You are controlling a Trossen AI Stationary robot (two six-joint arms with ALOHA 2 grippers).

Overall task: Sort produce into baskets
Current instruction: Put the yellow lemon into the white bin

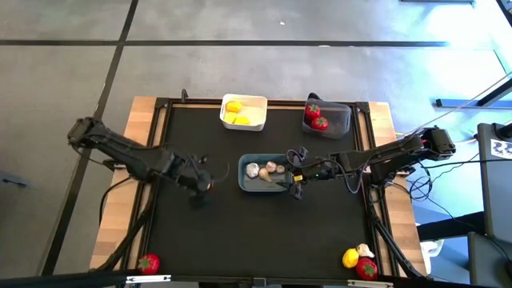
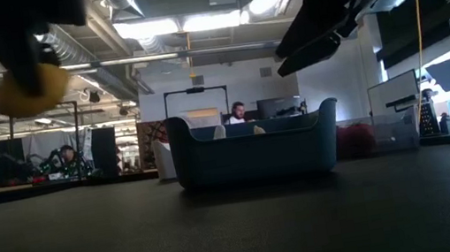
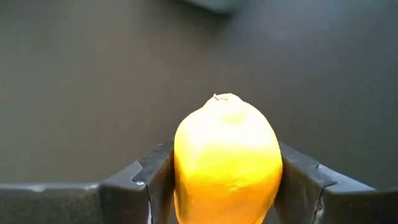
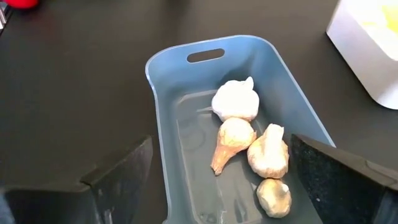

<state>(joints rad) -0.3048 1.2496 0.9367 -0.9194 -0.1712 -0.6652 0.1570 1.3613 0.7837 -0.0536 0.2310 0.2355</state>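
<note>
My left gripper [image 1: 202, 181] hangs over the black mat left of centre, shut on a yellow lemon [image 3: 227, 155], which the low view shows high above the mat [image 2: 27, 88]. My right gripper [image 4: 227, 186] stands open above the right end of the blue-grey basket [image 1: 250, 186], nothing between its fingers. Several garlic bulbs [image 4: 236, 102] lie in that basket. At the far edge, the white basket [image 1: 254, 102] holds yellow pieces [image 1: 234, 107]. The dark grey basket [image 1: 340, 124] holds red pieces [image 1: 318, 122]. My left gripper pinches the lemon's two long sides [image 3: 183, 171] between its two fingers [image 3: 146, 180]. The lemon's pointed end [image 3: 225, 98] sticks out beyond the fingertips. The fingers slant steeply down from the table's left. The lemon is lifted clear of the mat.
A red piece [image 1: 149, 262] lies at the near left corner. A yellow piece [image 1: 350, 258], a garlic bulb [image 1: 365, 250] and a red piece [image 1: 366, 269] lie at the near right corner. Bare mat spreads between the baskets and the near edge.
</note>
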